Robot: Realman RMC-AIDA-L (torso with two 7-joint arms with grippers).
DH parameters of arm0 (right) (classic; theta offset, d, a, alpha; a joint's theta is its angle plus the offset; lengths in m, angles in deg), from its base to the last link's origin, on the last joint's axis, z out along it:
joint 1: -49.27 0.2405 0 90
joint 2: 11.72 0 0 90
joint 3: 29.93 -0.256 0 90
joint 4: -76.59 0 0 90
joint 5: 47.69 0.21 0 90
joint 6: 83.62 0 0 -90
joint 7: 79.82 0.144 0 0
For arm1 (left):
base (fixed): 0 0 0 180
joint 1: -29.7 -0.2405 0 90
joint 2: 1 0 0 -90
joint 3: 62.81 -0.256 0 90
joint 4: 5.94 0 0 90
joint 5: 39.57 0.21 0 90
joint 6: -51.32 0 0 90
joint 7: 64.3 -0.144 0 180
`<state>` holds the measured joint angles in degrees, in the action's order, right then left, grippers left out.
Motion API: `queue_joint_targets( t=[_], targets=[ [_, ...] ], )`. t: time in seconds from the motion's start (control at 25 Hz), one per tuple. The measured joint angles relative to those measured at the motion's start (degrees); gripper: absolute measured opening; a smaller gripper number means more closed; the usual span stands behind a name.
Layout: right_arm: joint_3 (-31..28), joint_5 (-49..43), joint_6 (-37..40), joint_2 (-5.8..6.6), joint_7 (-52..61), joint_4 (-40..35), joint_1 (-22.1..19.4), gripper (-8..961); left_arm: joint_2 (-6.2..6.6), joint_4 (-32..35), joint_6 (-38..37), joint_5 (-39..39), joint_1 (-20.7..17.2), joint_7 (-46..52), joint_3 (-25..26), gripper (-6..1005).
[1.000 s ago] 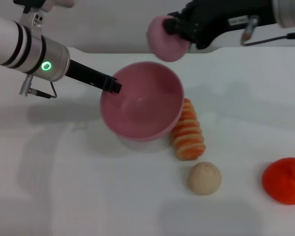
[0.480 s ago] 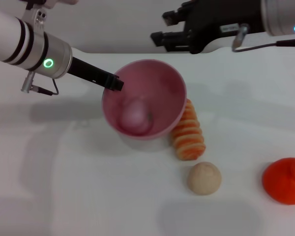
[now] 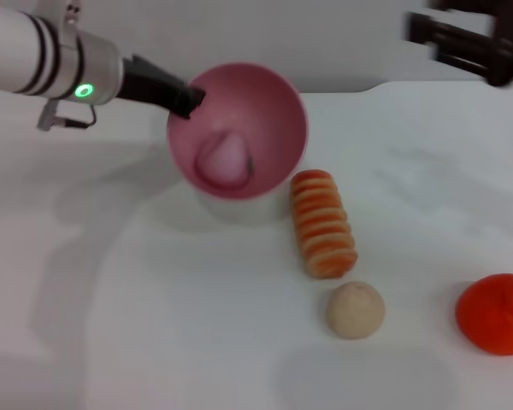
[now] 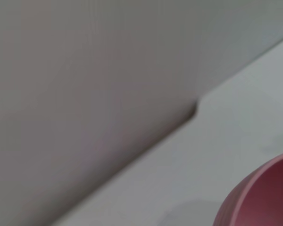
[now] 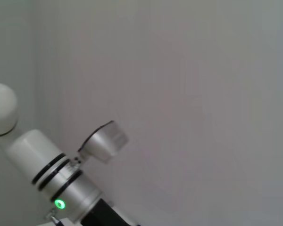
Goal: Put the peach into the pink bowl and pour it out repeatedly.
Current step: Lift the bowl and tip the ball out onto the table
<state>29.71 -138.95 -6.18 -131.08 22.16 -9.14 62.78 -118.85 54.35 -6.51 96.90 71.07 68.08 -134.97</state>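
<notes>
One peach (image 3: 225,160) lies inside the pink bowl (image 3: 278,111), held by left gripper (image 3: 188,96); no writing legible.

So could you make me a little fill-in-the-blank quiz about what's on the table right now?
1. The peach is lying inside the pink ____.
2. The left gripper is holding the bowl by its ____.
3. The ridged orange pastry lies between the bowl and the beige ____.
4. The red-orange fruit sits at the table's ____ edge in the head view.

Missing words: bowl; rim; ball; right
</notes>
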Motion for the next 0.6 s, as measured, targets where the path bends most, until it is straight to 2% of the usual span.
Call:
queue_joint_targets(
  t=[0.08,0.2,0.36,0.6],
  targets=[
    [-2.9,0.5,-0.1,-0.18,-2.9,1.5,-2.8,474,-0.04,0.3,6.5,-0.1,-0.7,-0.6,-4.6,42],
    [-7.8,1.9,1.2,-0.07,-3.6,4.6,-4.8,473,-0.04,0.4,16.8,0.3,-2.1,-0.9,-11.1,42],
    [-13.8,8.8,5.9,0.26,-7.3,10.3,-7.3,473,-0.1,0.4,26.8,0.3,-3.3,-1.0,-16.5,42],
    [-15.5,16.4,9.0,0.37,-13.9,16.8,-9.3,473,-0.21,0.2,44.3,0.3,-6.3,-1.5,-26.1,43]
  ],
)
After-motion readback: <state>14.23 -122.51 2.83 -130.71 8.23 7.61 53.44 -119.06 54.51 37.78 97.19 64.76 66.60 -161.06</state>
